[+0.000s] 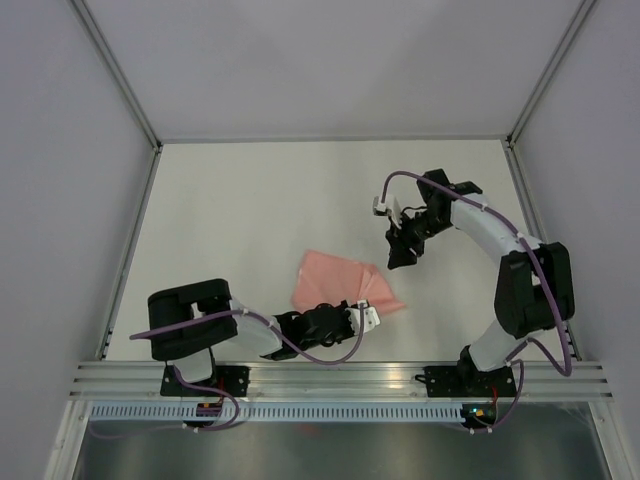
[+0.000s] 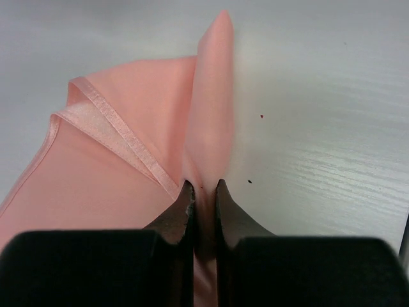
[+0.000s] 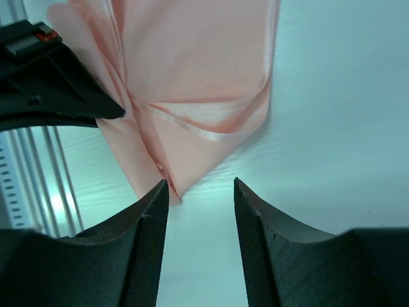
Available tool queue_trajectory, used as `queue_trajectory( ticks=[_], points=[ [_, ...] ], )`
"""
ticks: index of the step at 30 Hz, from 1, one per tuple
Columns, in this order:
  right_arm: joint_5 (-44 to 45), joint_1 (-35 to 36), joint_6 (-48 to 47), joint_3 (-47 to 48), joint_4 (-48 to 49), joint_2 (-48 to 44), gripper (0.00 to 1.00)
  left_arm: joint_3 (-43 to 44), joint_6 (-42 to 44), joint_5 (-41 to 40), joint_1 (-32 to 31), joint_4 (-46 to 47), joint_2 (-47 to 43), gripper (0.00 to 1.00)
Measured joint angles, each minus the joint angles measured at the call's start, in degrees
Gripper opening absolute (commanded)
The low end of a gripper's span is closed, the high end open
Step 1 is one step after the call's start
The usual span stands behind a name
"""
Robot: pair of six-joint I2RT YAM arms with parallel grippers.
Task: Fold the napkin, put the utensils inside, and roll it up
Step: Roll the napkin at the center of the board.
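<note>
Pinching a raised fold of the napkin [image 2: 128,128] between narrow jaws, the left gripper [image 2: 201,187] holds it near the middle of the table's [image 1: 250,200] near edge. The right gripper [image 3: 201,185] hangs wide and empty beside it. The thin, limp, slightly slick cloth is probably best gripped at a hemmed corner.

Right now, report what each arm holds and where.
Left jaws pinch the napkin by a raised fold at its edge; right jaws stand open, holding nothing.
</note>
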Motion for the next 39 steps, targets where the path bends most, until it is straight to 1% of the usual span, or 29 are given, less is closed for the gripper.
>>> queue_trajectory(
  ticks=[4,7,12,15,19,23,29,33,38,39],
  points=[
    [0.2,-1.3,-4.7,-9.5,3.3,-8.8,0.57,-1.7,-3.0,1.1,0.7,3.9,0.3,0.02],
    [0.3,-1.0,-7.9,-14.8,3.9,-13.1,0.58,-2.9,-4.9,1.6,1.0,6.6,0.6,0.02],
    [0.4,-0.8,-12.3,-17.2,4.0,-14.2,0.57,-3.9,-7.0,2.4,1.5,8.9,0.9,0.02],
    [1.2,0.1,-13.4,-19.2,5.9,-15.2,0.57,-4.3,-7.9,2.9,1.7,9.7,1.0,0.02],
    [3.4,4.2,-13.2,-24.7,10.0,-18.5,0.59,-4.7,-8.8,3.1,1.9,11.3,1.5,0.02],
    [5.7,9.9,-12.2,-28.9,14.6,-21.2,0.61,-5.2,-9.7,3.3,1.9,12.7,1.8,0.02],
    [8.9,15.4,-11.4,-31.6,20.1,-22.0,0.61,-5.8,-11.0,4.1,2.2,14.0,2.0,0.02],
    [10.7,17.4,-11.2,-32.7,22.3,-21.8,0.60,-6.2,-11.5,4.3,2.2,14.8,2.0,0.02],
    [11.2,18.1,-11.1,-33.1,24.1,-20.0,0.53,-6.9,-11.9,4.5,2.2,15.8,2.0,0.02],
    [11.2,18.2,-11.1,-33.1,24.2,-19.5,0.50,-7.1,-11.9,4.5,2.2,16.0,2.0,0.02]
  ],
)
